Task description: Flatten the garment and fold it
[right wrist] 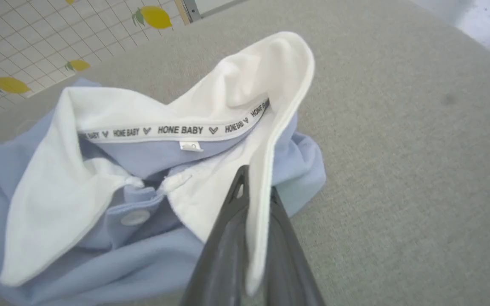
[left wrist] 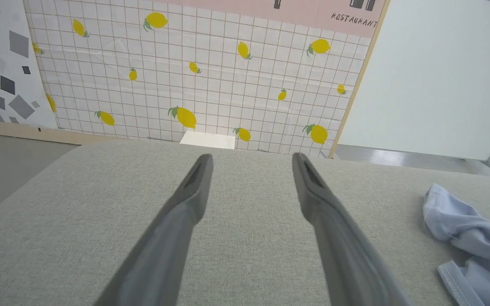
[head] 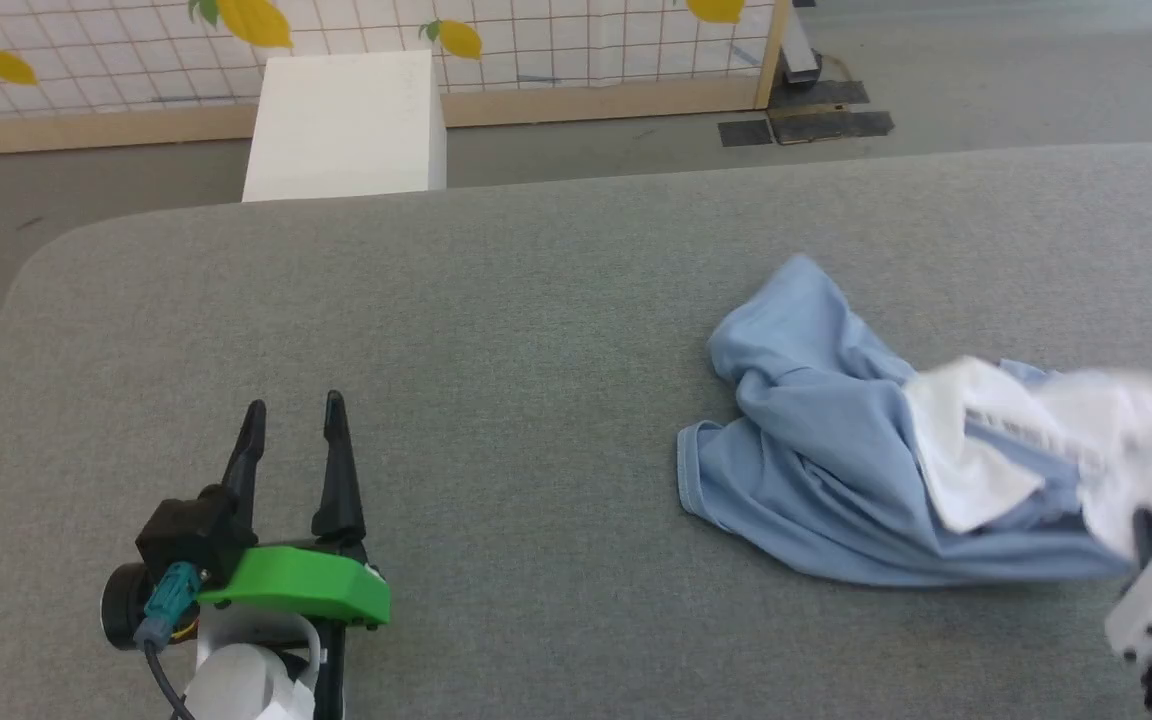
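Note:
The garment lies crumpled on the right side of the grey table, light blue with a white collar. In the right wrist view the collar stands up, and a band of small dark text runs along its inside. My right gripper is shut on the collar's white edge, which runs down between its two dark fingers. In the head view the right gripper sits at the garment's right end, blurred. My left gripper rests open at the lower left, far from the cloth, with nothing between its fingers.
A white box stands on the floor beyond the table's far edge. Behind it is a tiled wall panel with lemon prints. Bare grey tabletop stretches between my left gripper and the garment.

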Available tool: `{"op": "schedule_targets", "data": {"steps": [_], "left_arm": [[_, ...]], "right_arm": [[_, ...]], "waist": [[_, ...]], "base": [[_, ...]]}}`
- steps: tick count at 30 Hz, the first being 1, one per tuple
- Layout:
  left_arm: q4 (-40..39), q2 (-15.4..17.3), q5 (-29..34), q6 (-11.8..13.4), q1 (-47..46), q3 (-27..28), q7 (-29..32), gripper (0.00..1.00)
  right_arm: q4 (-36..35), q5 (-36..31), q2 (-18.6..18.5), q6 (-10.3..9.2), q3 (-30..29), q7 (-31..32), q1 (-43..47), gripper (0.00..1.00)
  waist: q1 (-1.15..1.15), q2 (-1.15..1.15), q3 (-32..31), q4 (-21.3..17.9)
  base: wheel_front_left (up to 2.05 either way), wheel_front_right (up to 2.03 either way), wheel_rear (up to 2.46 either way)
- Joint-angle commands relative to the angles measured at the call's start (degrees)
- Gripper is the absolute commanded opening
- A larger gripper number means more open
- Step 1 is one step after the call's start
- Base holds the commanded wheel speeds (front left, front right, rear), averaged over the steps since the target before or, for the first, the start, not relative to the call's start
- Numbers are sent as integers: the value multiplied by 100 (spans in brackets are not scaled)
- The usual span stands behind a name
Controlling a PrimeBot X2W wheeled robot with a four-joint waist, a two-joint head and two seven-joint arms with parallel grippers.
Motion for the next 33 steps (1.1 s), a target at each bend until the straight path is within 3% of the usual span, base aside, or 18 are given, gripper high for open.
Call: {"op": "schedule_targets", "data": {"steps": [1,2,7,10,13,18,24,25,26,27,33], "left_arm": [[25,-22,-14,-23,77,-21,-20,100],[36,-22,-20,-22,84,-37,-20,100],[42,-23,-21,-1,88,-64,-20,100],[39,-23,-6,-8,78,-81,-20,100],[41,-23,-9,-19,24,-133,-20,100],[34,-23,-53,-26,-78,-247,-20,100],[36,-23,-112,31,-160,-356,-20,100],[41,-23,-120,31,-173,-371,-20,100],[49,-23,-133,30,-187,-390,-20,100],[60,-23,-158,51,-196,-395,-20,100],[87,-23,-156,64,-195,-366,-20,100]], "right_arm": [[66,5,12,-8,-44,108,135,95],[93,27,12,-8,-76,131,193,100],[-304,-109,12,-8,100,-712,254,100],[-565,-158,12,-8,594,-1227,148,100],[-625,-75,12,-8,1165,-1321,-66,100],[-223,22,12,-8,2226,-578,-630,100],[862,-511,12,-8,2657,1049,-1147,100],[966,-528,12,-8,2700,1249,-1194,96],[1035,-507,12,-8,2783,1396,-1248,30],[1067,-299,12,-8,3201,1518,-1293,0],[791,461,12,-8,4733,1483,-1054,0]], "waist": [[0,0,-27,-64],[0,0,-34,-91],[0,0,-41,-165],[0,0,-32,-173],[0,0,12,-105],[0,0,150,130],[0,0,336,453],[0,0,353,496],[0,0,374,552],[0,0,388,624],[0,0,288,652]], "base": [[0,0,0],[0,0,0],[0,0,0],[0,0,0],[0,0,0],[0,0,0],[0,0,0],[0,0,0],[0,0,0],[0,0,0],[0,0,0]]}}
